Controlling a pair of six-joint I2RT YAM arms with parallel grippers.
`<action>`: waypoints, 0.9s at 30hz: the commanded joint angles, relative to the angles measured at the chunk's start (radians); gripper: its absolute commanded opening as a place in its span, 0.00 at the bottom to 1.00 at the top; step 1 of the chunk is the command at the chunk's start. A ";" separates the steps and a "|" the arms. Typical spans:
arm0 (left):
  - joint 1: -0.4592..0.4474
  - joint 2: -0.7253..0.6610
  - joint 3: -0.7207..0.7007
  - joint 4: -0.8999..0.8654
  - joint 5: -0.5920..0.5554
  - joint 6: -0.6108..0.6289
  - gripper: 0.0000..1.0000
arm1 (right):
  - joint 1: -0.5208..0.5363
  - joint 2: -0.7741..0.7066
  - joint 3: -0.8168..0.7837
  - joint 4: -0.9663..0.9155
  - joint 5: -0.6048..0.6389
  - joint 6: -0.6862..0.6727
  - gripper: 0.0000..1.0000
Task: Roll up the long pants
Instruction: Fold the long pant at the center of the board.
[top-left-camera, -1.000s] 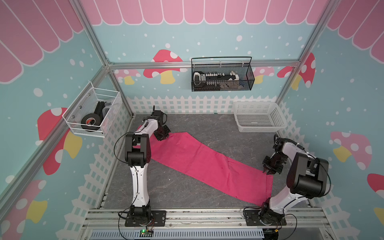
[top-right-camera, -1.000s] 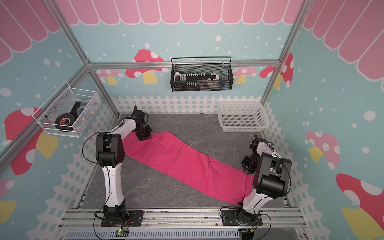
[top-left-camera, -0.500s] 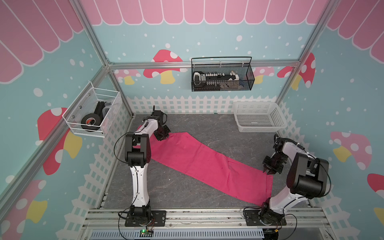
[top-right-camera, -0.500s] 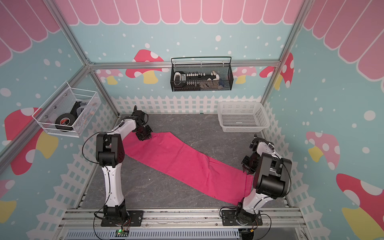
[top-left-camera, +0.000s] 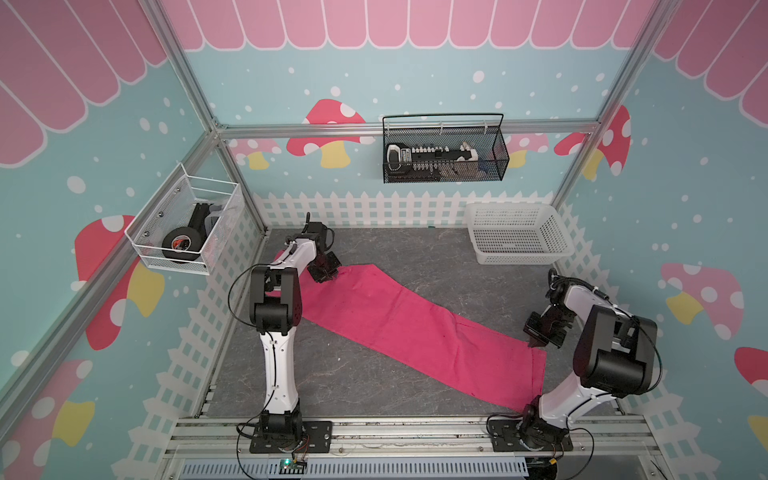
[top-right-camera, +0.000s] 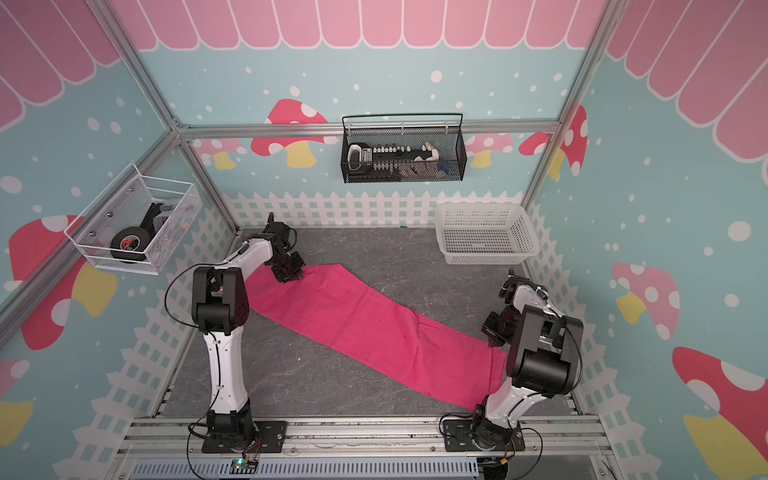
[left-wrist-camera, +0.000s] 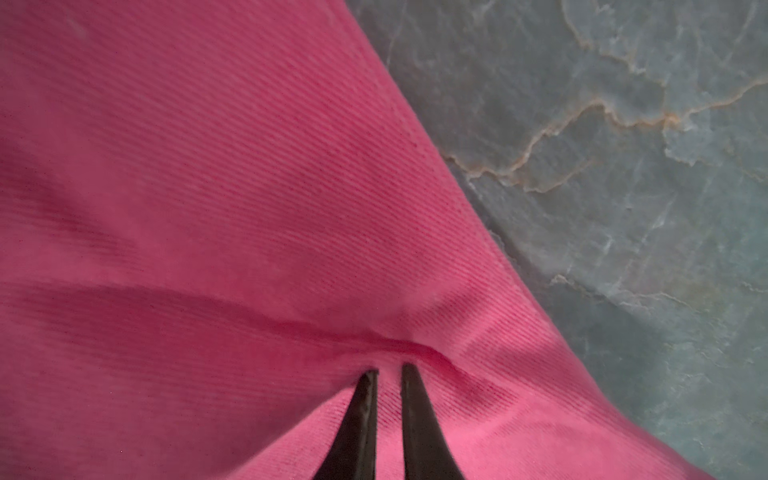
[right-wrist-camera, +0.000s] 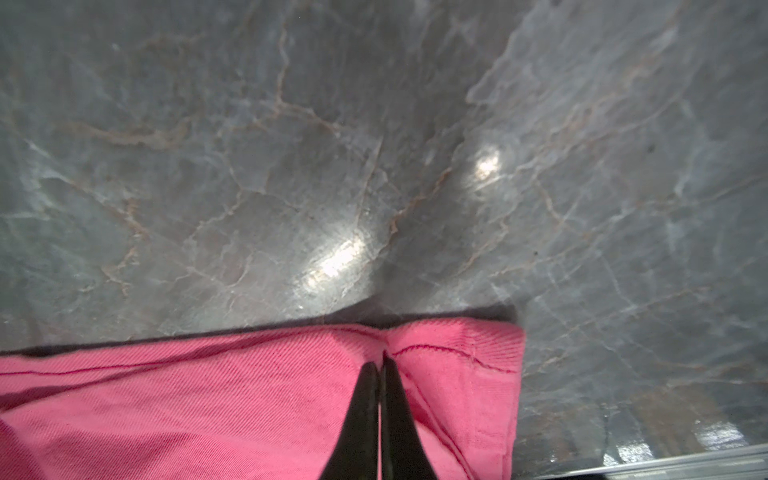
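The long pants (top-left-camera: 415, 328) (top-right-camera: 365, 324) lie flat as a hot-pink strip running diagonally across the grey mat, from far left to near right. My left gripper (top-left-camera: 332, 276) (top-right-camera: 297, 276) sits at their far-left end. In the left wrist view its narrow jaws (left-wrist-camera: 390, 368) are shut on a raised fold of the pants (left-wrist-camera: 208, 187). My right gripper (top-left-camera: 534, 343) (top-right-camera: 492, 343) is at the near-right end. In the right wrist view its jaws (right-wrist-camera: 382, 359) are pressed together at the stitched hem of the pants (right-wrist-camera: 208, 395), and the cloth puckers toward the tips.
A white plastic basket (top-left-camera: 519, 255) stands at the far right corner of the mat. A black wire basket (top-left-camera: 444, 153) hangs on the back wall, and a white wire basket (top-left-camera: 183, 232) with tape rolls on the left wall. A low white fence is printed on the left, back and right walls.
The right gripper's jaws have closed at the hem. Both arms and the pants stay where they were.
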 joint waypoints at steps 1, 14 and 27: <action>0.007 0.000 0.004 -0.003 -0.021 0.012 0.15 | 0.001 -0.008 -0.014 -0.019 0.011 0.009 0.00; 0.006 0.076 0.096 -0.003 -0.015 0.004 0.14 | 0.000 -0.104 -0.004 -0.190 0.246 0.038 0.00; 0.008 0.071 0.100 -0.003 0.003 -0.007 0.14 | 0.000 -0.013 0.019 -0.161 0.318 0.076 0.11</action>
